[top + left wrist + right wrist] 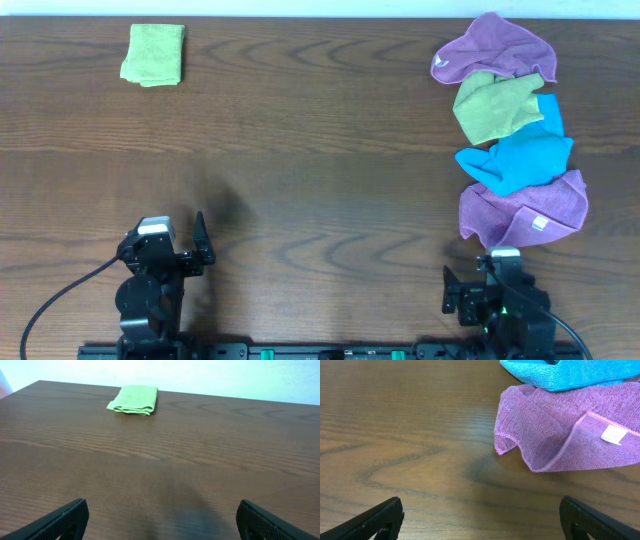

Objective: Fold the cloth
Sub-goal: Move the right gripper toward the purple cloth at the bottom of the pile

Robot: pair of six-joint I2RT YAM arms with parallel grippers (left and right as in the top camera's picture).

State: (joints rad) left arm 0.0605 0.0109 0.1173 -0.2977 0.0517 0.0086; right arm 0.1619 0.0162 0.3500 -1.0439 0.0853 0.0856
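A folded green cloth (154, 54) lies at the far left of the table; it also shows in the left wrist view (133, 400). At the right is a loose pile: a purple cloth (492, 50) at the back, a green cloth (495, 105), a blue cloth (520, 160), and a purple cloth with a white label (525, 212) nearest the front, also in the right wrist view (565, 430). My left gripper (162, 522) is open and empty near the front left edge. My right gripper (482, 520) is open and empty, just in front of the labelled purple cloth.
The wooden table (320, 170) spans the view. A bar of the arm mounts (320, 352) runs along the front edge. A black cable (60, 300) trails from the left arm.
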